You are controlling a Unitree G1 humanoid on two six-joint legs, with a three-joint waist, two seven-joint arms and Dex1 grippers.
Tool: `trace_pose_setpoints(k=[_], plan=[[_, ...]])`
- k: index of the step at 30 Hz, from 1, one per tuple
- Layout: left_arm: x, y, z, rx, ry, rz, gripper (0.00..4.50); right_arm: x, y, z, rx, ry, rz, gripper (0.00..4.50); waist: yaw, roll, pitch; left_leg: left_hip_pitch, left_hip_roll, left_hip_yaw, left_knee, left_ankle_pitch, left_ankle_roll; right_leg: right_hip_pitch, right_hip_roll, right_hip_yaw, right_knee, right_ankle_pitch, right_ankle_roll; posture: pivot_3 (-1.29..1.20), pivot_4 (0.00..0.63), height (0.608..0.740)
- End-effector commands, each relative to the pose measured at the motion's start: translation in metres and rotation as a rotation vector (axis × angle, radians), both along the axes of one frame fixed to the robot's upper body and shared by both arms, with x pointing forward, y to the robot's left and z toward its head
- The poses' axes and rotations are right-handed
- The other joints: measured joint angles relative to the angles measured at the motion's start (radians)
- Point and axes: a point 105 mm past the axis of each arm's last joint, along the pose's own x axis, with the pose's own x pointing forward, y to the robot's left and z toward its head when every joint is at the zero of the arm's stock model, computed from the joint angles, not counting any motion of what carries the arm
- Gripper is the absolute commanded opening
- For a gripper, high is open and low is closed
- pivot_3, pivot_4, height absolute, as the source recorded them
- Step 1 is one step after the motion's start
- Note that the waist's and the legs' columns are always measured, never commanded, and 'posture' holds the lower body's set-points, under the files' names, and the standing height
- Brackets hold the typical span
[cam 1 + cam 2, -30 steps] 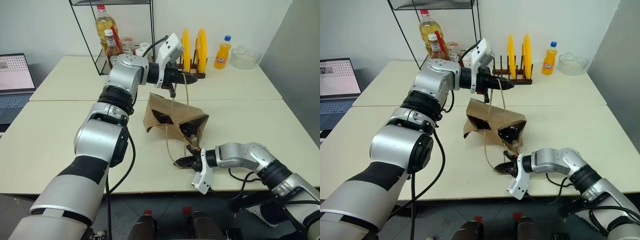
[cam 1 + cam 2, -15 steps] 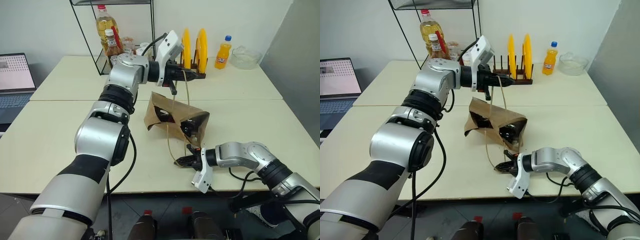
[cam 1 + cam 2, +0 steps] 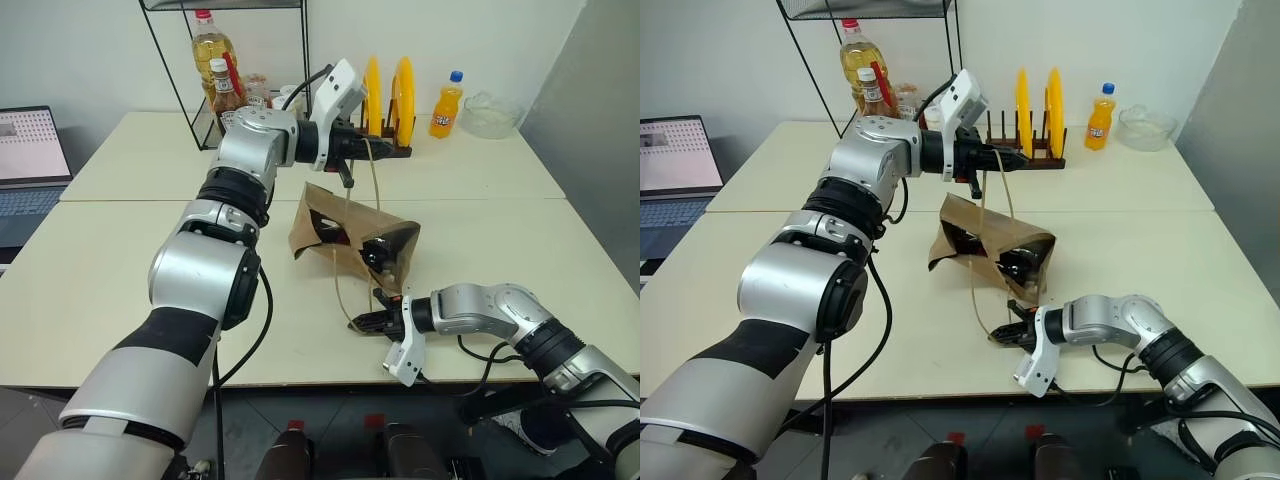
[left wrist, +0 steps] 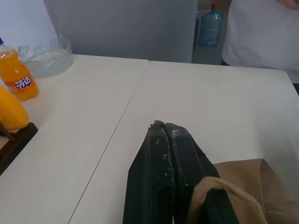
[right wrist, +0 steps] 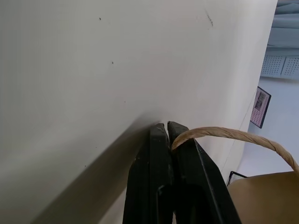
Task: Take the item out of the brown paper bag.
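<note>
Two cord handles pinched, bag mouth being spread

Left gripper (image 3: 352, 152) raised over the table (image 3: 120, 250), fingers pressed together on one tan handle (image 3: 375, 180) — brown paper bag (image 3: 345, 232) standing upright beneath. Cola bottle (image 3: 376, 256) lying inside at the open mouth, dark surface just showing. Right gripper (image 3: 366, 322) low at the near edge, fingers clamped on the other handle (image 3: 340, 290). Next, probably: free one gripper and reach into the opening — without letting the mouth collapse.

Both eye views are looking forward and down from the head, sharing the desk (image 3: 120, 250) and the brown paper bag (image 3: 345, 235). Each wrist view is peering closely along its own end effector, catching the same bag's paper and cord handles.
</note>
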Motion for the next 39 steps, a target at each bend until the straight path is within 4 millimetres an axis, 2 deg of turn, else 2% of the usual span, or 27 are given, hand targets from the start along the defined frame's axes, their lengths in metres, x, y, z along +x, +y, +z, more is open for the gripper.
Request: trace_pose_setpoints(k=[1, 33, 38, 39], plan=[[-0.006, -0.004, 0.045, -0.068, -0.133, -0.013, 0.01, -0.021, -0.029, -0.058, -0.221, 0.131, -0.023, 0.00, 0.000, 0.000, 0.000, 0.000, 0.000, 0.000, 0.000, 0.000, 0.000, 0.000, 0.000, 0.000, 0.000, 0.000, 0.000, 0.00, 0.150, 0.740], [-0.008, -0.007, 0.044, -0.062, -0.134, -0.038, 0.01, -0.021, -0.029, -0.057, -0.220, 0.135, -0.024, 0.00, 0.003, -0.001, -0.001, 0.000, 0.000, 0.000, 0.000, 0.000, 0.000, 0.001, 0.000, 0.000, 0.000, 0.000, 0.000, 0.00, 0.150, 0.740], [-0.008, -0.006, 0.043, -0.059, -0.133, -0.038, 0.01, -0.014, -0.025, -0.050, -0.177, 0.126, -0.058, 0.00, 0.004, -0.002, -0.001, 0.000, 0.000, 0.000, 0.000, 0.000, 0.000, 0.001, 0.000, 0.000, 0.000, 0.000, 0.000, 0.00, 0.150, 0.740], [-0.008, -0.006, 0.043, -0.057, -0.132, -0.038, 0.00, -0.014, -0.022, -0.047, -0.154, 0.144, -0.072, 0.21, 0.004, -0.002, -0.001, 0.000, 0.000, 0.000, 0.000, 0.000, 0.000, 0.001, 0.000, 0.000, 0.000, 0.000, 0.000, 0.00, 0.150, 0.740]])
